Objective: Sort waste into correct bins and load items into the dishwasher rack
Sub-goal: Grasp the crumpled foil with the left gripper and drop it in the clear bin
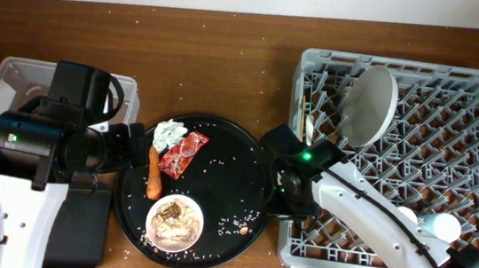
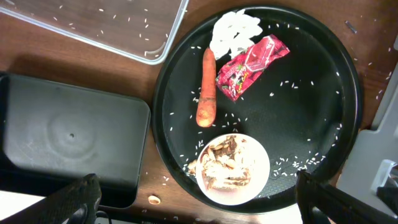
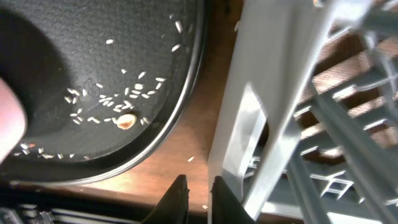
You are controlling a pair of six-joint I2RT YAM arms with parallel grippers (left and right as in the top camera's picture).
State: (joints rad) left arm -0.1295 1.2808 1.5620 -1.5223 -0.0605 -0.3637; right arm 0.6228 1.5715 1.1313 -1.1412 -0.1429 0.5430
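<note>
The crumpled red-and-silver wrapper [image 1: 184, 153] [image 2: 252, 65] with white paper [image 2: 233, 31] lies on the round black tray [image 1: 235, 178]. Next to it lies the orange carrot stick [image 1: 154, 171] [image 2: 206, 87]. A small white bowl [image 1: 175, 219] [image 2: 231, 167] holds brownish food scraps. My left gripper [image 1: 131, 148] [image 2: 199, 211] is wide open and empty at the tray's left edge. My right gripper [image 1: 281, 201] [image 3: 200, 193] is shut and empty over the wood strip between the tray and the grey dishwasher rack [image 1: 449, 174] [image 3: 261, 124]. A pale plate [image 1: 372, 102] stands in the rack.
The clear tub [image 1: 13, 83] [image 2: 112, 31] and the shallow black tray [image 1: 78, 224] [image 2: 68, 137] lie at the left under my left arm. White crumbs are scattered over the round tray [image 3: 93, 50]. A small brown scrap [image 3: 126, 121] lies near its right rim. A thin wooden chopstick [image 1: 301, 114] leans in the rack's left side.
</note>
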